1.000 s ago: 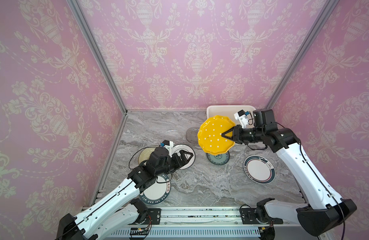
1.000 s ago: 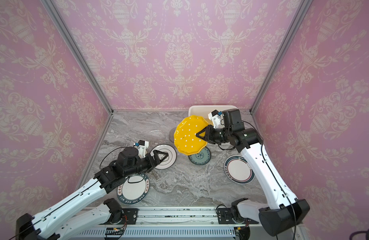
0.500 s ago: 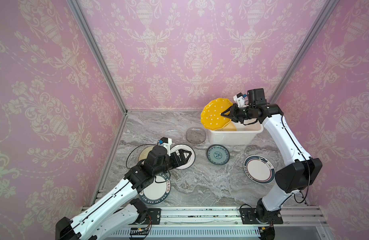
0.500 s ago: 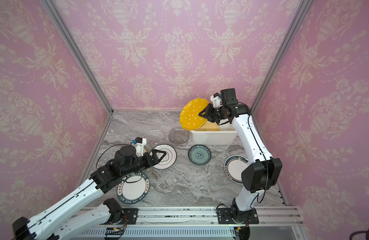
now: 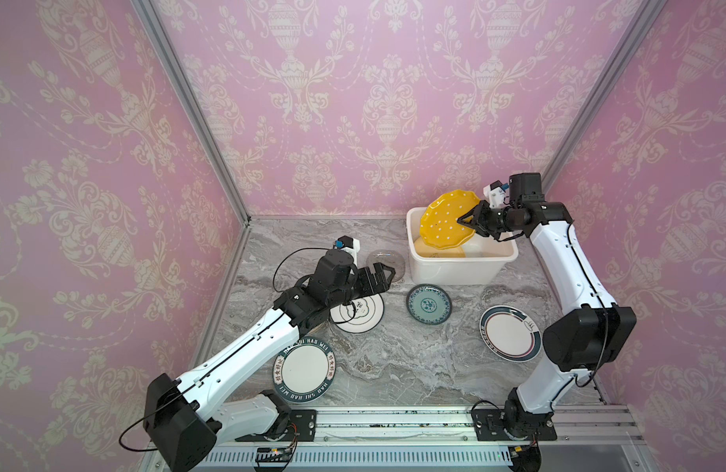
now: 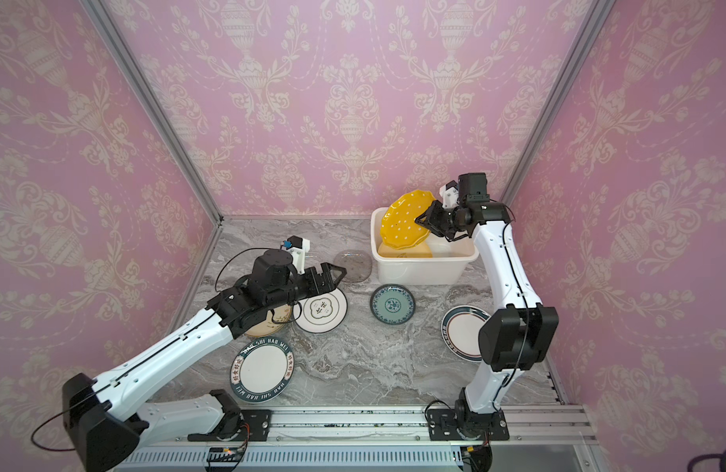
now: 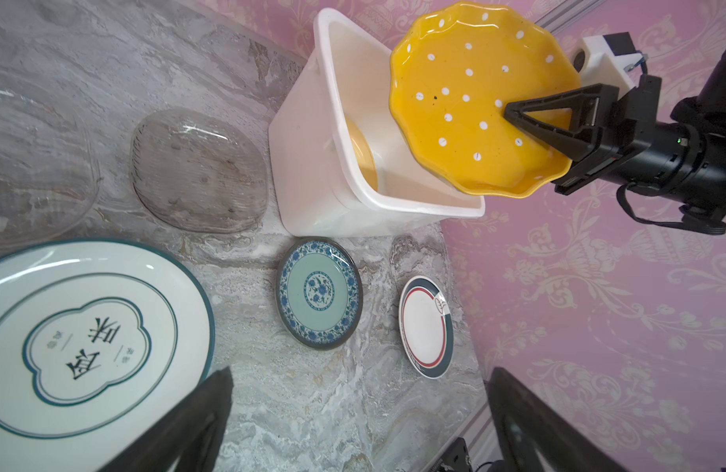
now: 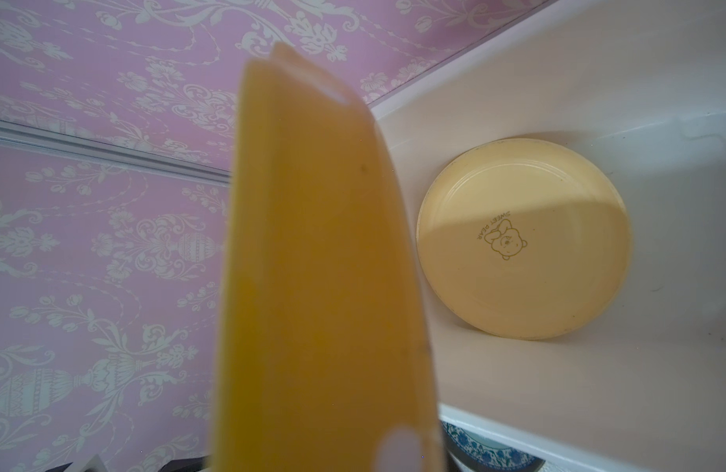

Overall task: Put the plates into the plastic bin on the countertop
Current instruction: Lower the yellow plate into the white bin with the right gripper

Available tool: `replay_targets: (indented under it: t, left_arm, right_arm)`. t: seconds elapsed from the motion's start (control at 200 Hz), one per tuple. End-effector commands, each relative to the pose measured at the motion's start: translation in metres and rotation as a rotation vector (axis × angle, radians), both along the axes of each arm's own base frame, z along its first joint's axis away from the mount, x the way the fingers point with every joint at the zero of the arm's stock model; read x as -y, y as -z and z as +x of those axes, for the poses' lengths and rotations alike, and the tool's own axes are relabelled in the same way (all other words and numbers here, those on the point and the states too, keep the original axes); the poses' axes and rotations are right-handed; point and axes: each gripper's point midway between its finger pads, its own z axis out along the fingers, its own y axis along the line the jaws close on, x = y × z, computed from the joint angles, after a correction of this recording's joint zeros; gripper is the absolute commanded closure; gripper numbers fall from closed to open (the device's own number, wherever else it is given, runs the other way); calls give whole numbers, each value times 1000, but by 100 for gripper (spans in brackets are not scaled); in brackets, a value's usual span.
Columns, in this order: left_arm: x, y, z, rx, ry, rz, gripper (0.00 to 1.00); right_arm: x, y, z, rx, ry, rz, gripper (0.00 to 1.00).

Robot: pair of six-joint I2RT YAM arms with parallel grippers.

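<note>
While right claw (image 5: 462,222) pinches it, dotted plate (image 5: 439,225) tilts above bin (image 5: 463,271).

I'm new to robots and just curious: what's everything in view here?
plastic bin: one, white, countertop's back right
countertop: one, grey marble, underneath
yellow dotted plate: one, tilted over the bin
pale yellow plate: one, inside the bin
clear glass plates: two, left of the bin
teal patterned plate: one, before the bin
red-striped plate: one, white, front right
lettered plate: one, white, front left
green-lined plate: one, white, by the left jaws
cream plate: one, middle left, partly hidden
rail: one, silver, front edge
walls: three, pink patterned, around
left arm: one, white-black, jaws open, empty
right arm: one, white-black, jaws gripping the yellow dotted plate
</note>
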Motion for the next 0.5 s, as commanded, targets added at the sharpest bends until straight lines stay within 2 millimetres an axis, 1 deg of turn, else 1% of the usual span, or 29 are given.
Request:
replay_targets:
  t: [0.0, 0.055, 0.095, 0.155, 0.235, 0.295, 0.385, 0.44, 0.495]
  left_arm:
    - [-2, -23, 20, 149, 12, 79, 1]
    - [6, -24, 28, 170, 13, 54, 1]
    - [12, -20, 34, 173, 12, 33, 1]
    - [17, -11, 44, 117, -25, 6, 1]
    - [30, -10, 51, 58, -25, -38, 1]
    - [36, -5, 54, 41, -6, -22, 1]
    - [34, 3, 63, 1, -30, 20, 1]
    - [38, 1, 69, -1, -23, 15, 1]
    - [42, 3, 75, -9, -13, 29, 1]
  right_arm:
    - [-7, -24, 27, 137, -57, 9, 93]
    - [-7, -19, 35, 130, -69, -2, 94]
    - [-7, -14, 39, 124, -76, -14, 95]
    - [-6, -6, 43, 109, -64, -13, 95]
    - [-11, -1, 49, 104, -85, 18, 94]
    - [-12, 7, 54, 98, -97, 19, 94]
    - [-12, 22, 58, 80, -105, 16, 94]
    - [-13, 30, 58, 73, -125, 8, 94]
    - [-13, 39, 57, 61, -144, -4, 93]
